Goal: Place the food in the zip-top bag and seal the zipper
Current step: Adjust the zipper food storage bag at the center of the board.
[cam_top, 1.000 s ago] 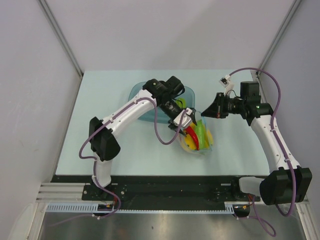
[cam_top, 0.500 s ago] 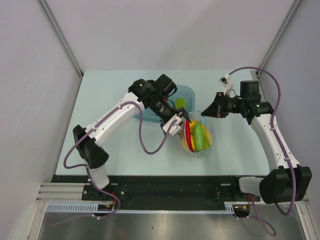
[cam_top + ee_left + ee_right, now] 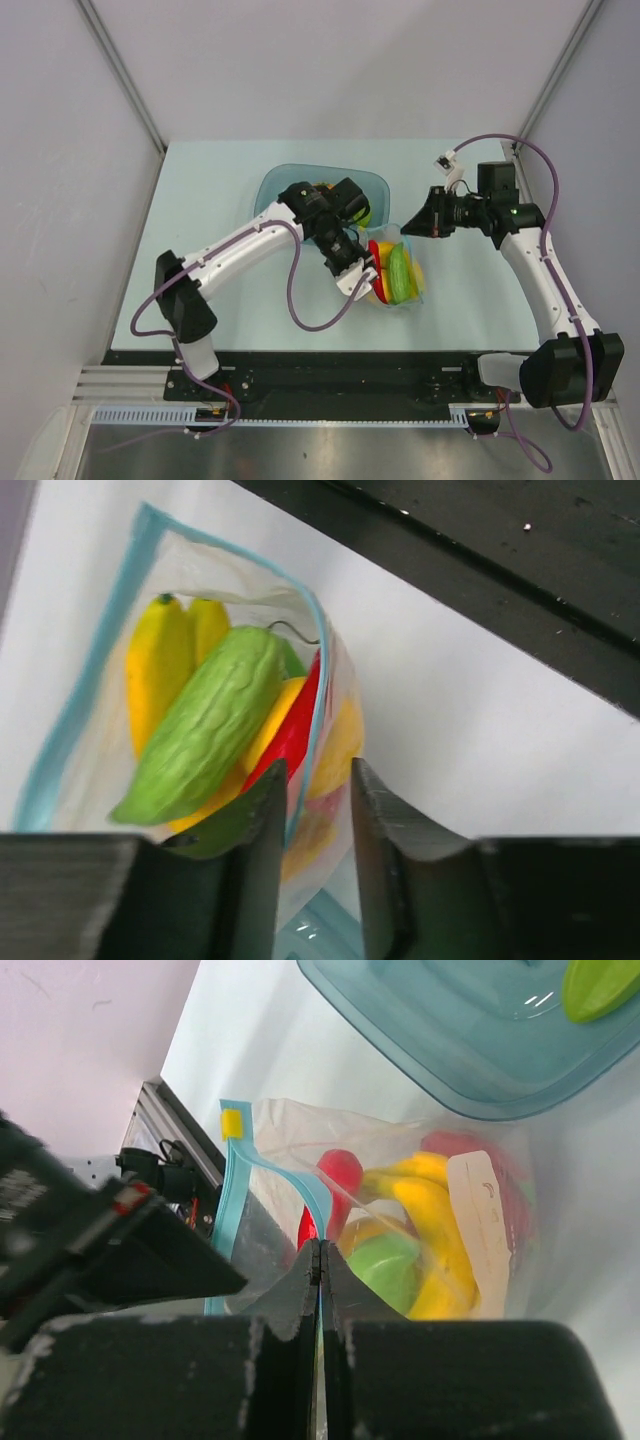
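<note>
As right gripper (image 3: 318,1252) pinches zipper (image 3: 268,1172), left gripper (image 3: 310,777) ajar

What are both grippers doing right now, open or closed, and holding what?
Left gripper: open, straddling the blue zipper strip of the clear plastic zip-top bag.
Right gripper: shut on that strip.

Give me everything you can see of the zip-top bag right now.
The zip-top bag is a clear, floppy plastic pouch resting on the table beside the teal tray, mouth open. A blue zipper rims the mouth, a yellow tab at one end. Inside: banana, green vegetable, red chili. The right gripper has its jaws shut on the rim; the left gripper has its jaws astride it, apart.
</note>
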Robot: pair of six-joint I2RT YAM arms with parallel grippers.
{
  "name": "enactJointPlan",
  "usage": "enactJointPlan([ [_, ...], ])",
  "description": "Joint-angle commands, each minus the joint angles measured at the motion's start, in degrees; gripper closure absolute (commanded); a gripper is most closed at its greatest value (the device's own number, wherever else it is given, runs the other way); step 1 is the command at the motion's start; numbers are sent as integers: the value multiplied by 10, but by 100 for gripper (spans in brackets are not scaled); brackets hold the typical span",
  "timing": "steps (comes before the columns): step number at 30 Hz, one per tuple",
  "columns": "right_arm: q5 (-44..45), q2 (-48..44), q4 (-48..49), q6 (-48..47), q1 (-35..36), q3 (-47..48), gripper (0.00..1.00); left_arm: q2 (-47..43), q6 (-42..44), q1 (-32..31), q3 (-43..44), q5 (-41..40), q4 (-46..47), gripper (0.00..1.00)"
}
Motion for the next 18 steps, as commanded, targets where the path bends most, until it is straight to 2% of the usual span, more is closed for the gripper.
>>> enactJointPlan([
  [1,9,-22,-2,-29,23,9,100,-51,-65,-17,-88,-25,95,71],
  [2,16,-23,-8,-44,29,8,100,-61,-73,-20,-125,-38,144,80],
  [5,33,-32,-30,-65,48,7,100,-96,-129,-30,-155,-42,207,100],
  [8,35,-30,-63,-94,51,52,100,-121,-211,-30,-101,-10,213,100],
  [10,35,-18,-76,-92,51,132,100,-142,-276,-29,-57,7,226,100],
  [13,25,-5,-92,-89,53,194,100,-168,-332,-29,-55,19,260,100],
  [15,28,-5,-101,-104,64,185,100,-186,-363,-29,-78,16,284,100],
  [18,55,-14,-91,-137,97,111,100,-181,-388,-30,-155,-5,311,100],
])
